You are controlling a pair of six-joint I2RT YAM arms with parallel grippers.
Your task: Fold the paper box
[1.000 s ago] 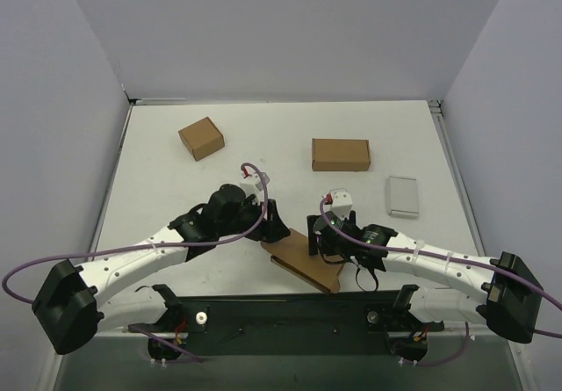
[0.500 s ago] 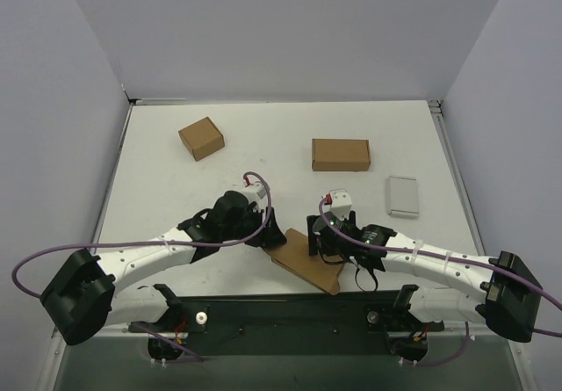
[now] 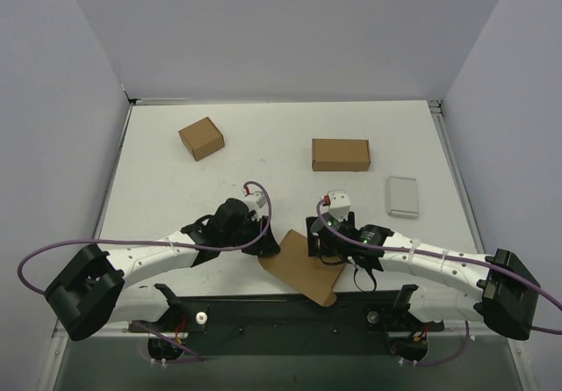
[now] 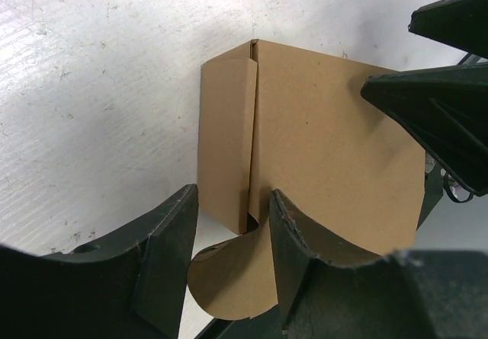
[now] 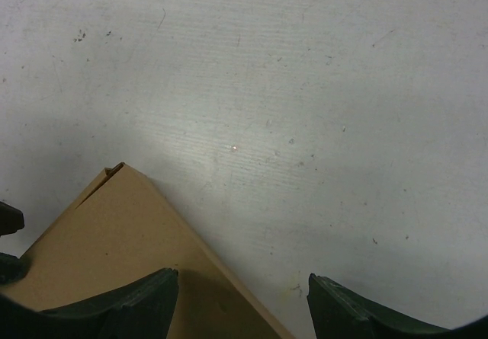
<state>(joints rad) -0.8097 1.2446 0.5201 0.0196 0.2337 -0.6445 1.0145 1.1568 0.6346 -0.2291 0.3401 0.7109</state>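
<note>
The paper box [image 3: 303,272] lies partly folded near the table's front edge, between both arms. In the left wrist view the paper box [image 4: 328,148] shows a folded side strip and a rounded flap. That flap lies between the fingers of my partly closed left gripper [image 4: 232,196]. Seen from above, the left gripper [image 3: 270,238] is at the sheet's left corner. My right gripper [image 3: 313,240] stands open over the sheet's far edge. In the right wrist view its left finger [image 5: 114,308] hangs over the paper box [image 5: 91,255]; the right finger is over bare table.
A smaller squarish brown carton [image 3: 201,138] sits at the back left. A closed oblong brown box [image 3: 341,154] is at the back centre, and a flat pale grey case [image 3: 402,195] lies to its right. The black front rail [image 3: 290,314] runs just below the sheet.
My left gripper has slid toward the front edge and lower along the sheet's left corner. The sheet has turned and shifted slightly toward the rail. The right gripper barely moved.
</note>
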